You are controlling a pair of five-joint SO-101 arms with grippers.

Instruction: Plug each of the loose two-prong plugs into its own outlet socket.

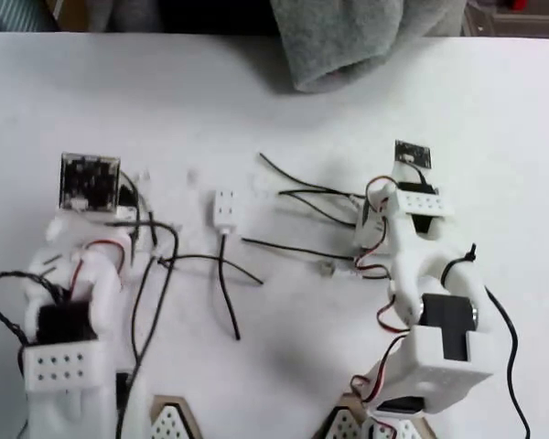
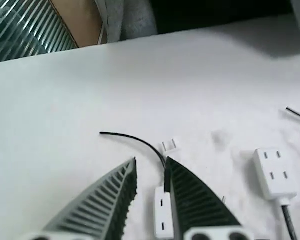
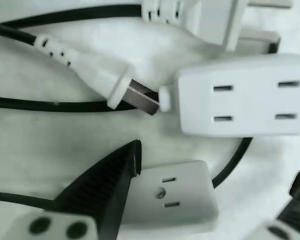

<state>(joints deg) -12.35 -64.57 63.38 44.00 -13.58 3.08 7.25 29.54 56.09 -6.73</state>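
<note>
Bearing surface: worktop (image 1: 494,110).
Right claw (image 3: 220,160): fingers apart, straddling a single outlet socket (image 3: 175,197).
Left claw (image 2: 150,160): apart, the farther arm.
Two-prong plug (image 3: 105,80): flat just beyond right claw, prongs toward double outlet block (image 3: 245,95).

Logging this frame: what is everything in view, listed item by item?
table: one, white, under everything.
cloth: one, grey, far table edge.
outlet block: two, white; table centre, and below the right arm.
small socket: two, white; at the left arm's end, at the right arm's end.
plug: at least three, white; one near the left arm's end, two beside the right-side block.
cables: several, black, strewn mid-table.
left hand: one, dark, open, socket beside one finger.
right hand: one, dark, open around a socket.
</note>
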